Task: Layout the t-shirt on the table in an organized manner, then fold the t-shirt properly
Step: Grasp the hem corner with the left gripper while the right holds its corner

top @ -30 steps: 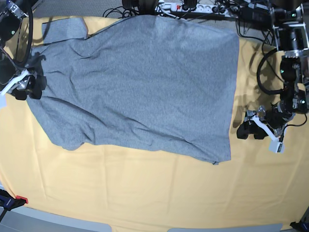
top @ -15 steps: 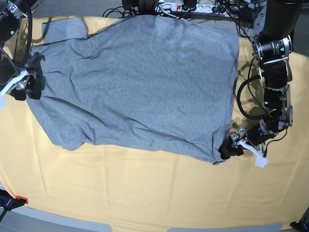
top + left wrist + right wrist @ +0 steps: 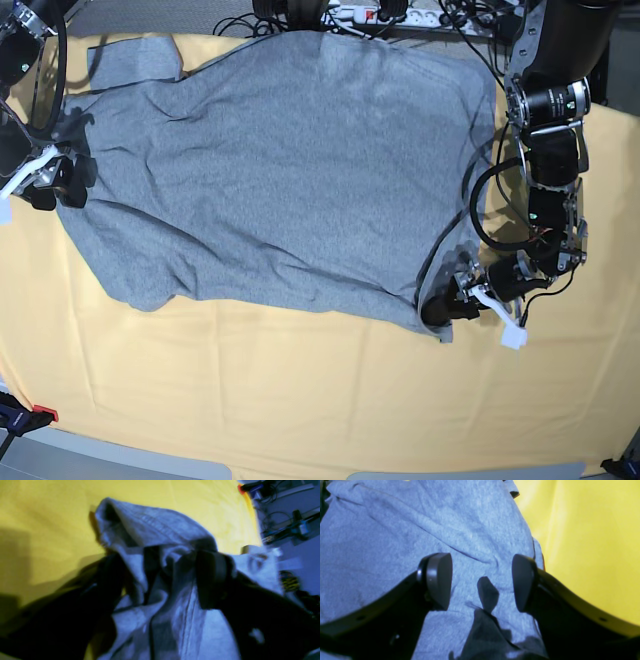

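The grey t-shirt (image 3: 280, 170) lies spread on the yellow table (image 3: 300, 400), plain side up with no lettering showing. My left gripper (image 3: 438, 308) is at the shirt's near right hem corner. In the left wrist view, its jaws (image 3: 178, 572) stand apart with a raised fold of the t-shirt (image 3: 160, 525) bunched between them; the picture is blurred. My right gripper (image 3: 58, 185) sits at the shirt's left edge. The right wrist view shows it open (image 3: 481, 580) well above flat grey cloth (image 3: 420, 517), with nothing between its fingers (image 3: 440, 580).
A power strip and cables (image 3: 390, 12) run along the table's far edge. A red-and-black clamp (image 3: 30, 412) sits at the near left corner. Bare yellow cloth (image 3: 590, 542) stretches along the front and right of the shirt.
My left arm has moved left onto the shirt's near right corner and pushed the hem inward. Its jaws have not narrowed around the cloth. The right arm has not moved.
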Robot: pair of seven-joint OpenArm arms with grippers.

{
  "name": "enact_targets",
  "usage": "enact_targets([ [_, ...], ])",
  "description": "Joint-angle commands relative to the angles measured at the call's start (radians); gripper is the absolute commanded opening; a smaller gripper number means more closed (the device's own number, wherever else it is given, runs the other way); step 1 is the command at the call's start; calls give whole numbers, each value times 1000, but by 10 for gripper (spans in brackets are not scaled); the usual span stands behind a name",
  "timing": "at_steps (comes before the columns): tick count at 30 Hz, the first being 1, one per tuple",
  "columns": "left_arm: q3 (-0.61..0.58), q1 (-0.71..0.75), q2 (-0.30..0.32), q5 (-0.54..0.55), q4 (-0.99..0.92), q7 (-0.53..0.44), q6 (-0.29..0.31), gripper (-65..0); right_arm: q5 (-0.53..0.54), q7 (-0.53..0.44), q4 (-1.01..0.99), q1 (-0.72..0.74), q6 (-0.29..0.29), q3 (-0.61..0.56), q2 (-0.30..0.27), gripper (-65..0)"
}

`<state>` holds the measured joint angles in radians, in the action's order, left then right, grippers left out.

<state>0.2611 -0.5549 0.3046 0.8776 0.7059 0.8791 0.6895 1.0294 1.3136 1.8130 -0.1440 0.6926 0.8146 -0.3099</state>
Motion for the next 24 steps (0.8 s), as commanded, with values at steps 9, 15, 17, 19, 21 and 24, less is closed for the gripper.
enact_targets([
  [9,1,-39,12,3,12,-14,9,-643,103,-18,20,11,6,6,-20,-258],
  [15,1,-41,23,99,12,21,9,-230,97,-18,20,11,6,6,-20,-258],
  [17,1,-41,30,137,12,48,9,-196,97,-18,20,11,6,6,-20,-258],
  [19,1,-41,36,161,12,73,9,-196,97,-18,20,12,6,6,-20,-258],
  [21,1,-41,45,190,12,100,9,-196,97,-18,20,11,6,6,-20,-258],
  [24,1,-41,64,252,12,155,9,-196,97,-18,20,11,6,6,-19,-258],
])
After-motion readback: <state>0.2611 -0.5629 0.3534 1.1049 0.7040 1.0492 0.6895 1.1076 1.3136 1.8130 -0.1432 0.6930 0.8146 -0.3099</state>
